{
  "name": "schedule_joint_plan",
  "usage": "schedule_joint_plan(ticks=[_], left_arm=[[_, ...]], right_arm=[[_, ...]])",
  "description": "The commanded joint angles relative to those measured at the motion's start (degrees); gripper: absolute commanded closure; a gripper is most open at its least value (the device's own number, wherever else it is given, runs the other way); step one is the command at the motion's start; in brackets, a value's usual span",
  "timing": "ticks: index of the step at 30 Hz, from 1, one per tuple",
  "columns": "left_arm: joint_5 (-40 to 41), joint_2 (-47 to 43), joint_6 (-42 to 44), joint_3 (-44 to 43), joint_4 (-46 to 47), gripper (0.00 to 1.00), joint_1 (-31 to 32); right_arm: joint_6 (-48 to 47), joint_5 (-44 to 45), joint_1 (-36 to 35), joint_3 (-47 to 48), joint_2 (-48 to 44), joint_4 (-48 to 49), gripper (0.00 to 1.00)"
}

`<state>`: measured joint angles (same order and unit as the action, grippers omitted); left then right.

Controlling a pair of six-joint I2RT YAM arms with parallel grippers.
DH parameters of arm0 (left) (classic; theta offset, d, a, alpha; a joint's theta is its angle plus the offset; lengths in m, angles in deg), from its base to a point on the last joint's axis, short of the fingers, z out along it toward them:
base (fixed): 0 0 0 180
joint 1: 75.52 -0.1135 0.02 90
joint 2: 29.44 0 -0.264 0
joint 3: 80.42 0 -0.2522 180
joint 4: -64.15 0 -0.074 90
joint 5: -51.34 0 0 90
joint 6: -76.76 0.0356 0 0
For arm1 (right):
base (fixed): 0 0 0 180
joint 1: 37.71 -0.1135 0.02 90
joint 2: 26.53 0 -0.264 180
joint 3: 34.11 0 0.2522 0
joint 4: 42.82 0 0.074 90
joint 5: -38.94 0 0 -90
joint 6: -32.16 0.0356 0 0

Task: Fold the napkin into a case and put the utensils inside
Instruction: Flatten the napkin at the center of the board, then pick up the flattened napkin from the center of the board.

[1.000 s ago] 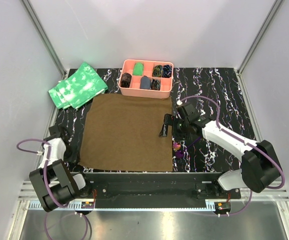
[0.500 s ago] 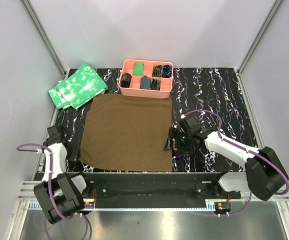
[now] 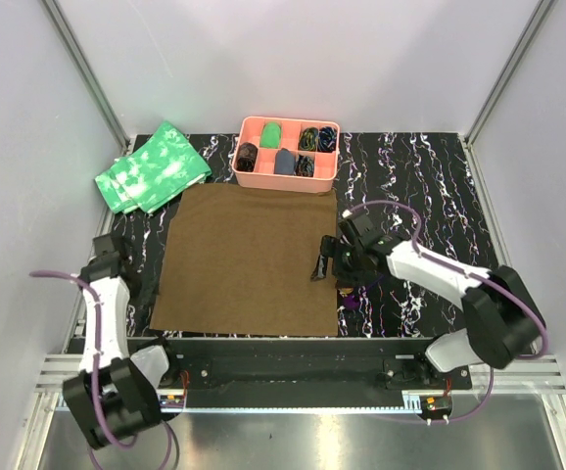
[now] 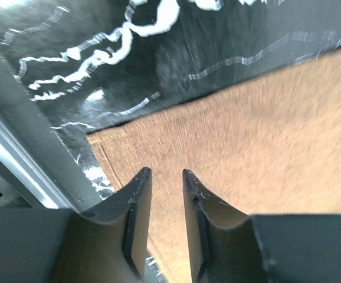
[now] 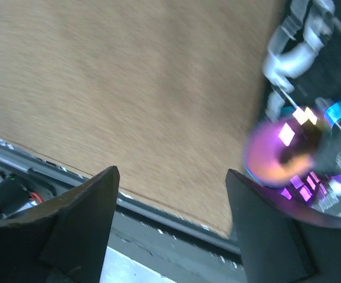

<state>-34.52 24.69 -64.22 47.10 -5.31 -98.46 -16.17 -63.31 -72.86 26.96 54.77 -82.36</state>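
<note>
Bench (image 3: pixel 430 176) of black marble look with white veins, pale grey walls around. Seen only from the top: pink tray (image 3: pixel 286 179) and green mottled cloths (image 3: pixel 156 166), well beyond both tools. Seen up close only from the right wrist: utensils (image 5: pixel 288 147), a blurry purple and teal clump just right of the right tool (image 5: pixel 171 172), fingers spread wide, empty. Left tool (image 4: pixel 163 174) a narrow slit apart, nothing in it, over the near left corner of the napkin (image 3: pixel 249 255). Napkin plain brown, flat, unfolded, between the two tools.
</note>
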Motion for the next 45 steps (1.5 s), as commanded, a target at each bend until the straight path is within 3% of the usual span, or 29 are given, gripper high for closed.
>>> schedule_joint_plan(ticks=[1,5,7,14,22,26,31,34,38,45], left_arm=[[-5.72,7.71,-0.69,-0.74,5.86,0.72,8.68],[-5.38,16.35,-2.28,-2.94,9.82,0.78,15.63],[-5.20,19.59,-2.80,-3.12,12.53,0.78,15.82],[-5.02,30.14,-2.72,-6.89,17.12,0.79,15.91],[-1.60,42.54,1.14,-18.75,18.70,0.82,15.73],[-2.12,39.75,2.11,-20.17,16.34,0.77,15.73],[3.58,25.61,0.89,-13.15,10.36,0.57,14.16],[4.56,17.87,0.88,-8.40,6.93,0.58,9.95],[4.73,12.76,2.29,-3.48,4.38,0.66,3.88],[3.16,18.80,5.19,-3.55,7.71,0.66,1.23]], right_arm=[[-2.64,-4.26,-0.61,4.98,6.14,8.01,0.27],[-4.05,-5.77,-0.70,8.50,13.52,9.60,0.40],[-5.19,-3.32,-0.70,9.73,17.13,10.04,0.43],[-8.62,1.09,0.00,14.12,25.48,10.31,0.43],[-13.89,4.95,2.89,22.38,30.15,6.81,0.42],[-15.74,6.63,2.90,24.67,27.08,2.58,0.40],[-14.34,4.43,2.73,24.41,19.88,-2.86,0.34],[-12.85,4.08,2.20,22.92,14.96,-3.93,0.29],[-11.44,2.32,2.20,20.20,8.98,-4.28,0.28],[-10.56,-0.32,2.20,17.73,6.68,-3.32,0.28]])
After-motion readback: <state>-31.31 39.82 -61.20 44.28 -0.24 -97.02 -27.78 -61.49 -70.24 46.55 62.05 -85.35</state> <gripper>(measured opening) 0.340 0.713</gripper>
